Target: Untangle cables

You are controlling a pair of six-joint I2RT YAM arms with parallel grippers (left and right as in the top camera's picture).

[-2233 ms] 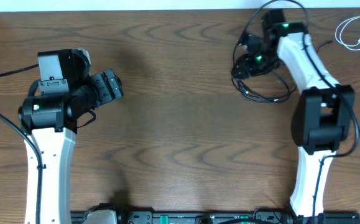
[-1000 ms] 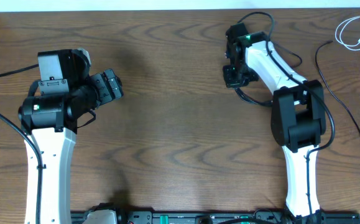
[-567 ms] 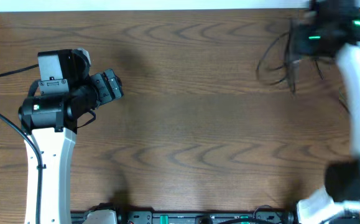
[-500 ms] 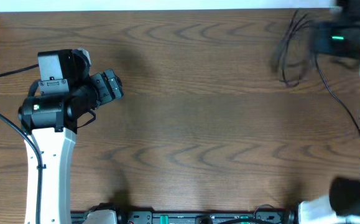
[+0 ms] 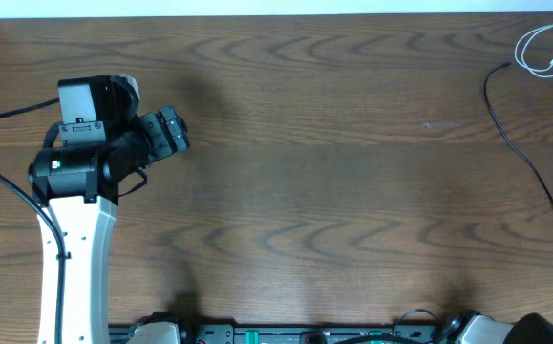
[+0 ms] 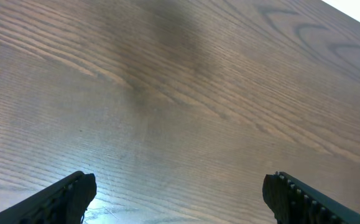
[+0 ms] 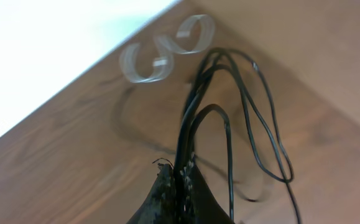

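As the right gripper point(image 7: 175, 178), clenching black cables point(image 7: 188, 115), leaves overhead view, one strand point(image 5: 487, 91) lies freed; left gripper point(image 6: 180, 188) waits open.

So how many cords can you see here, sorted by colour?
White cord: 1
Black cord lying loose: 1
Black bunch gripped by the right pincer: 1, strands uncountable
Total: 3

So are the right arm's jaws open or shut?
Shut: in the right wrist view the right jaws meet, pinching a bunch of black cables.
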